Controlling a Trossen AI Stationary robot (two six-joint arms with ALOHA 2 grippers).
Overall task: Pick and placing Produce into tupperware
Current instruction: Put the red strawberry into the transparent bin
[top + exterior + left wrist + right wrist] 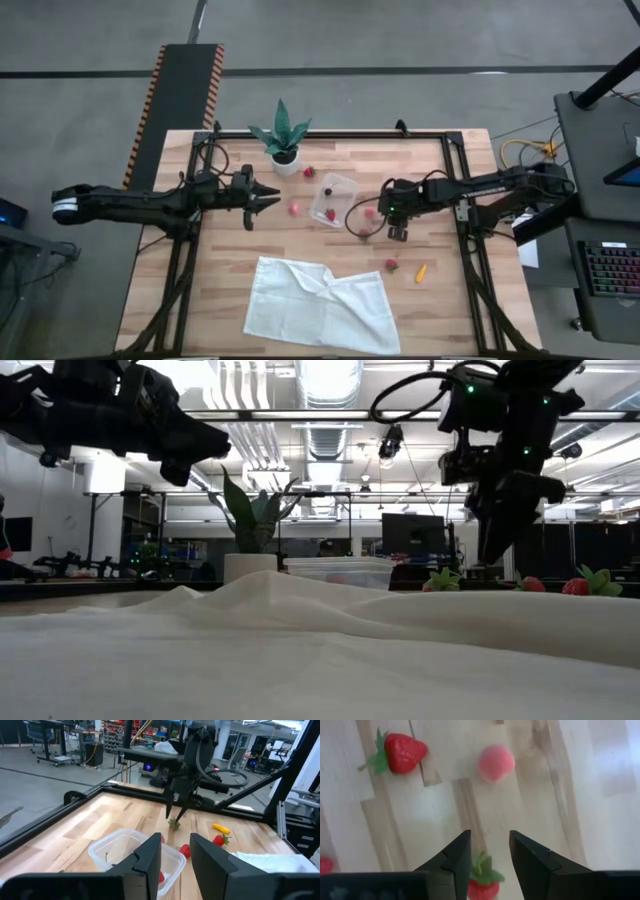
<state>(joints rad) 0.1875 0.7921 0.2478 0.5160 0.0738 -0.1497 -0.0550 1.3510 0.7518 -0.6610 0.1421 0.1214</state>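
Your right claw (489, 851) hangs open, empty, above a strawberry (482, 882) at the tupperware's (333, 199) three o'clock on the surface (426, 162); centre it between the jaws before closing, while your left claw (262, 196) waits open at nine o'clock.

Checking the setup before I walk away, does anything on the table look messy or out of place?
The white cloth lies rumpled, one corner folded over. Produce is scattered loose on the wood: a strawberry and an orange piece beyond the tupperware. Nothing looks damaged.
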